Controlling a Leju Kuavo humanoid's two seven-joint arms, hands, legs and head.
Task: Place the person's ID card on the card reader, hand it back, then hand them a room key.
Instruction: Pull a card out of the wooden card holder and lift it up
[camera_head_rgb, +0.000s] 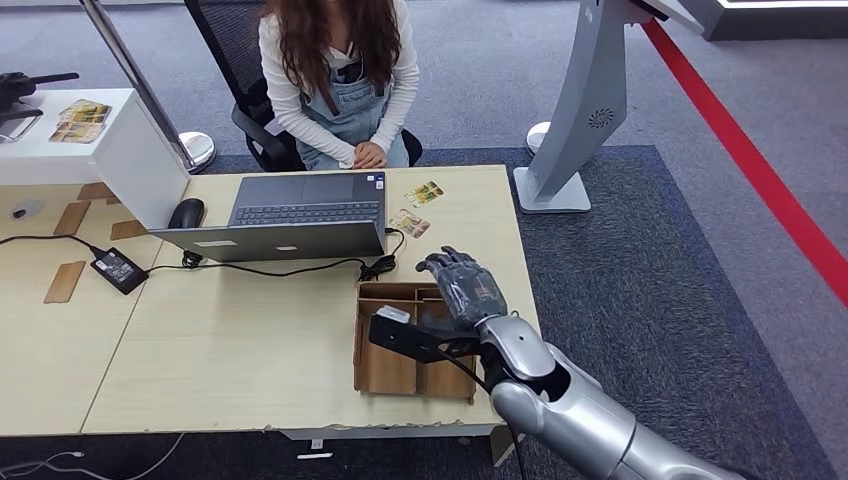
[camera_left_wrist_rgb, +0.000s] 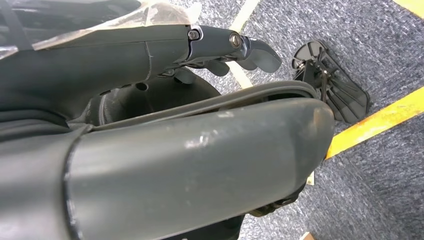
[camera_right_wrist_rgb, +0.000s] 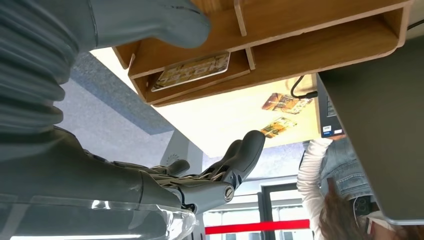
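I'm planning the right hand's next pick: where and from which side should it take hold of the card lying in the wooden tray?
The card leans on edge in a walled compartment of the wooden tray, so side access looks blocked. Probably come from above with the right hand, which hovers over the tray with nothing in it, and pinch across the card's two faces.

Close behind the left hand, hanging over grey carpet floor. Dark fingers curled slightly, holding nothing, tips apart. Crumpled clear plastic film lying along the back of the hand. Below the fingers, a black round slatted object on the carpet, identity unclear. Yellow tape line running across the floor just beside it; a paler strip farther off.
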